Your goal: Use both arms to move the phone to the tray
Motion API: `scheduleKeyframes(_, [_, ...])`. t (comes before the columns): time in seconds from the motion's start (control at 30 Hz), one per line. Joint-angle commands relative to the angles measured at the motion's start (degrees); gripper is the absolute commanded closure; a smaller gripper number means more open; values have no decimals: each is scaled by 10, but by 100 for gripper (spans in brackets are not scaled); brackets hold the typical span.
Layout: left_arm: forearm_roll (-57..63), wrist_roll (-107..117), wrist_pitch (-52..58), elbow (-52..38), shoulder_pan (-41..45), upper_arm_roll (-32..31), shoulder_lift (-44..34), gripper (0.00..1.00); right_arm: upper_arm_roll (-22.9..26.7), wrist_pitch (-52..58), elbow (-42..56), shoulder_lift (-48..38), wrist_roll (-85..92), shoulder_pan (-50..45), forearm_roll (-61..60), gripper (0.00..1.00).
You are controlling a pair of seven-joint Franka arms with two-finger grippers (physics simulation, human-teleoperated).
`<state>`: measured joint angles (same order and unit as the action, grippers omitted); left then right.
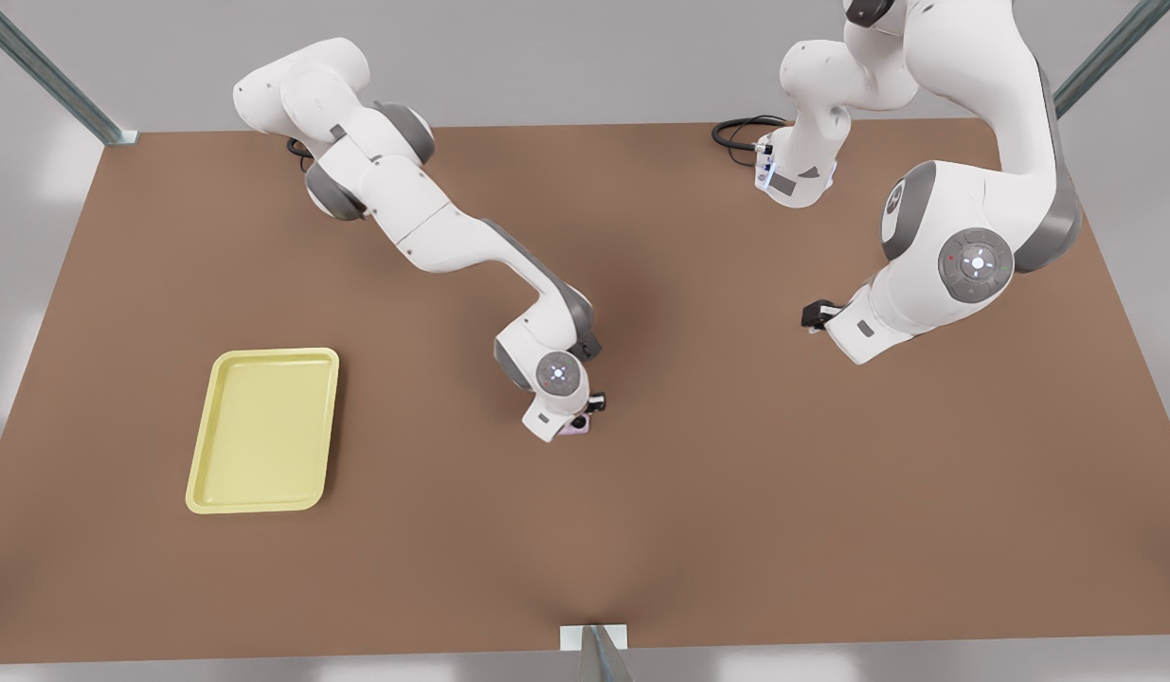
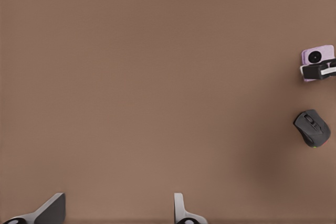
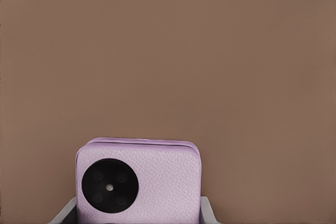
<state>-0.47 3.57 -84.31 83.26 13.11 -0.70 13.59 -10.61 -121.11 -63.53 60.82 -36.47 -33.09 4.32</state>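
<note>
Brown matte bench [image 1: 736, 493] spanning nearly the whole front view, plain and unpatterned. Beyond its edges, pale grey floor with soft white light patches at 9 and 6 o'clock. Metal frame struts: one slanting at 11 o'clock [image 1: 49, 76], one at 1 o'clock [image 1: 1106, 52], one at 6 o'clock [image 1: 599, 654] on a white bracket. Black cable [image 1: 741, 131] coiled at 1 o'clock.

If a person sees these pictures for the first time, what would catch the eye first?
Probably the pale yellow tray, alone on the brown table at the front view's left. Next, the right gripper at mid-table, fingers either side of the pink phone. The left gripper hangs open at the front view's right.
</note>
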Motion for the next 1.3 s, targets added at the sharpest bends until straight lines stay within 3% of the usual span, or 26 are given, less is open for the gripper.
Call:
scheduleKeyframes(0.0, [0, -1, 0, 0, 1, 0, -1, 0, 0, -4, 1, -2, 10, 1, 1, 25])
scheduleKeyframes(0.1, [0, -1, 0, 0, 1, 0, 0, 0, 0, 3, 0, -29, 23, 22, 2, 25])
scheduleKeyframes(0.2, [2, 0, 8, -6, 4, 0, 2, 0, 2, 74, -16, -86, 80, 101, 3, 25])
scheduleKeyframes(0.5, [7, -10, 8, -20, 4, 5, -1, 0, -1, 41, -217, -180, 601, 432, 0, 24])
scheduleKeyframes(0.57, [5, -2, 27, -35, 4, 6, 6, 0, -1, -59, -365, -255, 645, 464, 1, 24])
scheduleKeyframes(0.63, [3, -1, 36, -35, 3, 7, 7, 0, -1, -87, -397, -258, 671, 486, 1, 22])
scheduleKeyframes(0.87, [8, 0, 45, -48, 3, 7, 9, 0, 7, -164, -387, -207, 773, 528, 7, 21])
scheduleKeyframes(0.9, [8, 0, 46, -48, 3, 7, 9, 0, 12, -164, -386, -208, 780, 529, 7, 4])
scheduleKeyframes(1.03, [8, 0, 48, -48, 3, 7, 9, 0, 13, -138, -355, -213, 791, 533, 6, 0])
scheduleKeyframes(1.13, [9, 0, 47, -48, 3, 7, 9, 0, 6, 9, -268, -234, 701, 498, 4, 0])
scheduleKeyframes(1.2, [9, 0, 47, -48, 3, 7, 10, 0, 7, 109, -183, -261, 558, 440, 7, 0])
scheduleKeyframes(1.23, [14, 0, 47, -48, 3, 7, 11, 0, 9, 208, -109, -273, 464, 400, 7, 0])
scheduleKeyframes(1.27, [15, 0, 47, -48, 3, 7, 11, 0, 6, 274, -88, -329, 363, 380, 8, 0])
